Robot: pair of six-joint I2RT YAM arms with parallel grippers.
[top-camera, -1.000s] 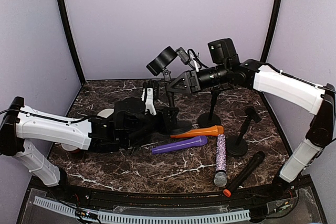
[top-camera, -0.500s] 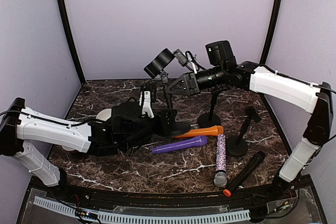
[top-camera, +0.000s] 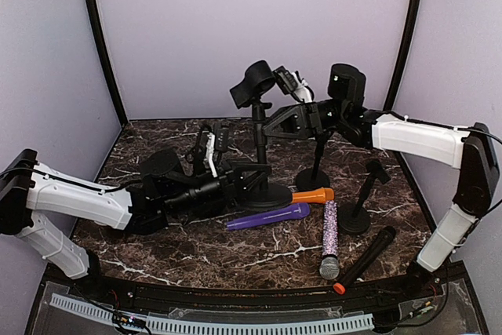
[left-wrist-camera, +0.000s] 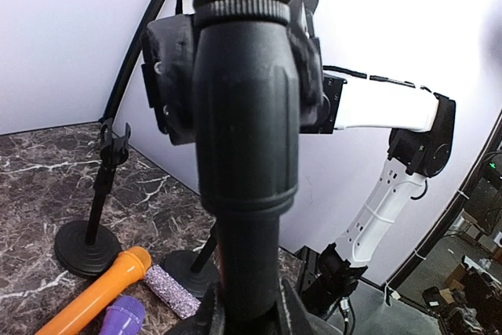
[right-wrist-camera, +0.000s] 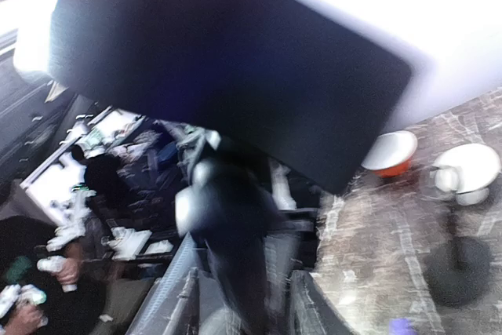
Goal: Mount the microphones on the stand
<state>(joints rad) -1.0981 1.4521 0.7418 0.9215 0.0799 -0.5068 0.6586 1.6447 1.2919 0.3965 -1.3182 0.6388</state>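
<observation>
A black mic stand (top-camera: 258, 127) is held upright with its round base (top-camera: 267, 196) off the table, its clip (top-camera: 252, 84) empty. My left gripper (top-camera: 255, 174) is shut on the lower pole; in the left wrist view (left-wrist-camera: 247, 304) the pole (left-wrist-camera: 245, 147) fills the gap. My right gripper (top-camera: 269, 127) is partly open at the pole higher up, blurred in its own view (right-wrist-camera: 239, 296). On the table lie the orange microphone (top-camera: 311, 195), the purple one (top-camera: 271, 216), the glittery lilac one (top-camera: 330, 237) and the black one with orange end (top-camera: 367, 258).
Two more black stands (top-camera: 315, 170) (top-camera: 359, 213) stand right of the held one, their clips empty. One white-and-red bowl and one white one show in the right wrist view. The booth walls (top-camera: 251, 29) close in behind and beside.
The held stand has gone from leaning left to upright and shifted right. Both grippers moved with it.
</observation>
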